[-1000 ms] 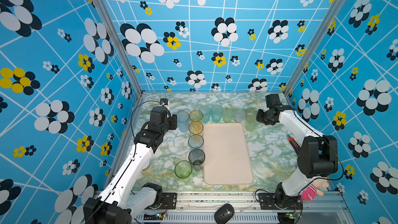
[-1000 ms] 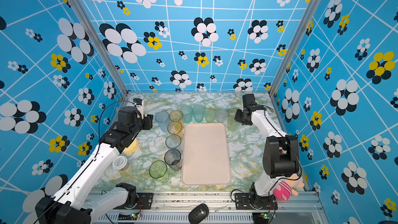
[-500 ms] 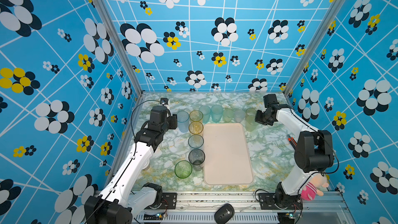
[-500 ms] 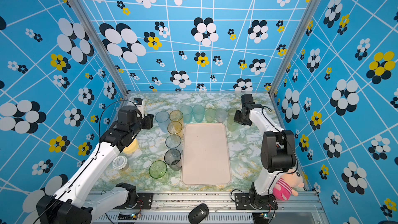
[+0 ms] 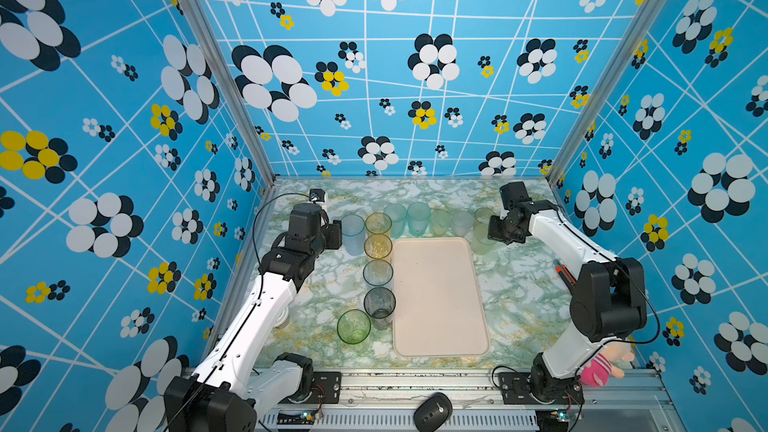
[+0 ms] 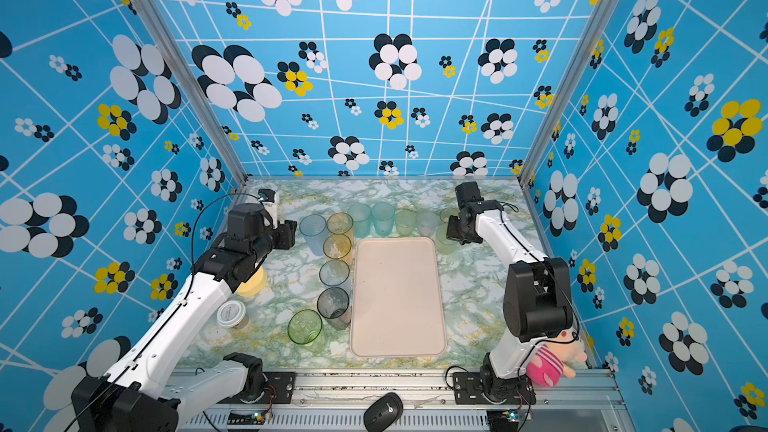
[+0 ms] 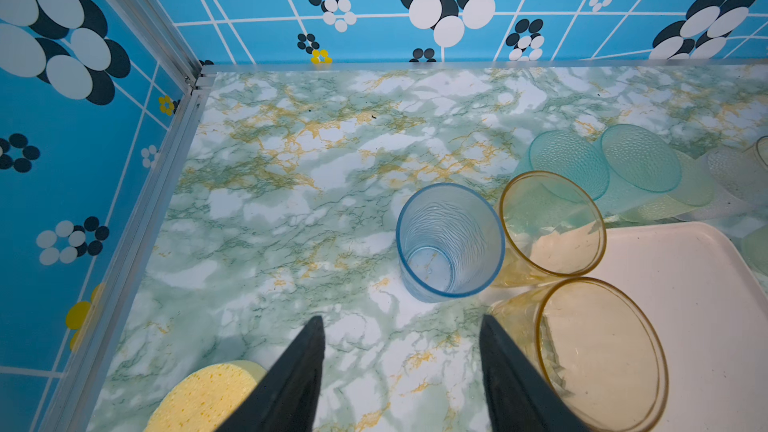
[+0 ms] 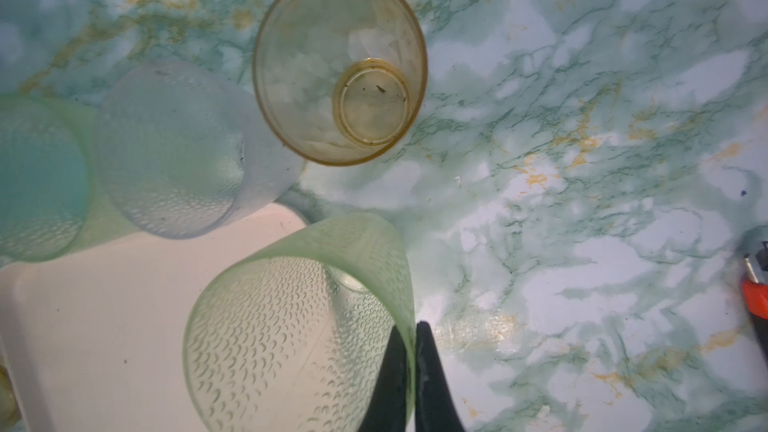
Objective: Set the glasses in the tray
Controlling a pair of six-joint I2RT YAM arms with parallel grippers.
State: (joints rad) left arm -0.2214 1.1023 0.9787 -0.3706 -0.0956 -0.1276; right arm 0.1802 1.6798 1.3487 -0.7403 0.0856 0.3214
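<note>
Right gripper pinches tight on the thin wall of a pale green tumbler, one finger inside the rim and one outside, at the far right corner of the tray. Left gripper stands half open and empty, facing a blue tumbler. The single tray holds nothing: twelve glasses ring its far and left sides on the marble tabletop (two teal, three amber, two pale green, one each of blue, bright green, smoky grey, greyish clear and frosted). So narrow a hold on one wall may let the tumbler swing or slip once lifted. Its base may catch the tray's low rim, or it may knock the amber tumbler and frosted tumbler crowded just beside it
</note>
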